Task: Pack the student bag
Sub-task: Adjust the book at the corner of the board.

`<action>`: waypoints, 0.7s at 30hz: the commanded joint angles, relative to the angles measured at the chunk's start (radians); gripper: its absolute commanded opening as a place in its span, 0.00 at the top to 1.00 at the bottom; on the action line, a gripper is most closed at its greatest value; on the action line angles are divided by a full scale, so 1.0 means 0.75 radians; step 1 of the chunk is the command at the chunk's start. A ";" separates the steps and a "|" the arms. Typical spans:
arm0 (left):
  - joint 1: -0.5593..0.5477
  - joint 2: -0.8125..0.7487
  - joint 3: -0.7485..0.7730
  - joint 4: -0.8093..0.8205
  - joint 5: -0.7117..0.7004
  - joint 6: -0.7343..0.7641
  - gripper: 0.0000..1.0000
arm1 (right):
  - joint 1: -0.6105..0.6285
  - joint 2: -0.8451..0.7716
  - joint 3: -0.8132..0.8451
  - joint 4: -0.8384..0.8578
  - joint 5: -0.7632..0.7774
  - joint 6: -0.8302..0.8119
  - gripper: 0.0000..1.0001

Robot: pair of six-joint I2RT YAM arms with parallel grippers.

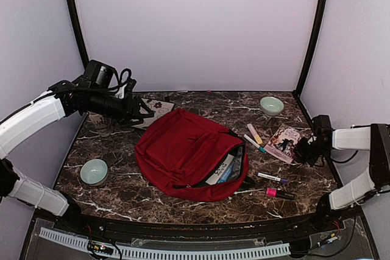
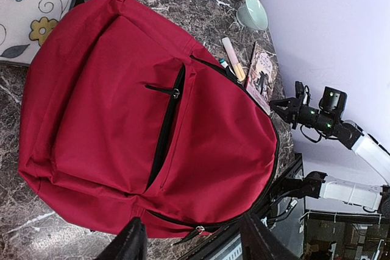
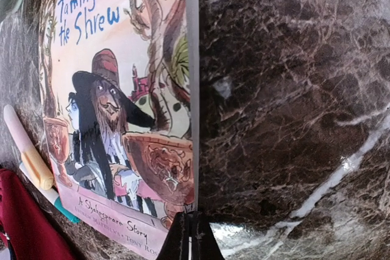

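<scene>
Centrally, the dark, white-veined marble counter (image 1: pixel 122 196), walled by pale lilac panels (image 1: pixel 195 28), bears the dark-red fabric student bag (image 1: pixel 183 150); left pincer (image 2: pixel 194 222) gapes empty, right pincer (image 3: pixel 190 231) is closed.

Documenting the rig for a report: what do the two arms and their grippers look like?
Both the left arm and right arm have white shells with black joints. The left gripper and right gripper are black, with tapered fingers. Black cables loop at the left wrist.
</scene>
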 commanded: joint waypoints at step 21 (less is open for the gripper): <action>-0.123 0.049 0.027 0.127 0.036 0.051 0.47 | -0.011 -0.522 -0.185 -0.224 -0.275 -0.126 1.00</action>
